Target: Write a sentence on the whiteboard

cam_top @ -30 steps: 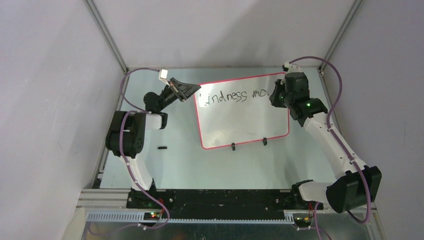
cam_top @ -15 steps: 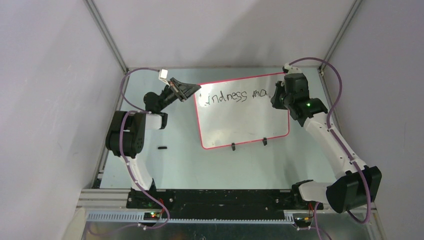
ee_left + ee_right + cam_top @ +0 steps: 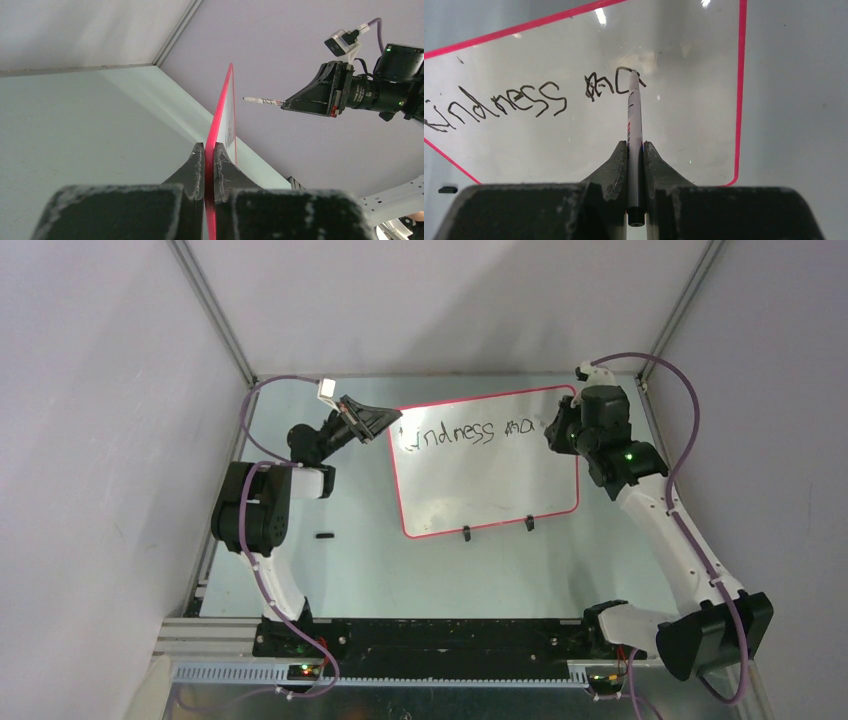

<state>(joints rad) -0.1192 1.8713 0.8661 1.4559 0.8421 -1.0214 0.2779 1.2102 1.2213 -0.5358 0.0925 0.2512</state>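
Right gripper: the right gripper point(image 3: 635, 145) is clamped on a white marker point(image 3: 634, 115), whose barrel runs out between the jaws with its tip toward the whiteboard point(image 3: 574, 145).
Left gripper: the left gripper point(image 3: 209, 147) is pinched tight on the board's red-pink rim at its left edge, near the far corner.
Whiteboard: it stands at the middle of the table point(image 3: 400, 570), toward the back, between the two arms, propped on two black clip feet point(image 3: 466, 533) along its near edge.
Sentence: the sentence point(image 3: 524, 100) runs in one line of uneven black strokes across the upper part of the board and reads about "Kindness ma"; its first letter is faint in the top view.
Marker tip: from the right wrist it lies over the last letter written; from the left wrist it appears just off the board's face, so whether it touches cannot be told.
Right arm: it reaches in from the table's right side, with the gripper at the board's upper right.
Also on the table: a small black object point(image 3: 323, 536) lies near the left arm, well apart from the board.
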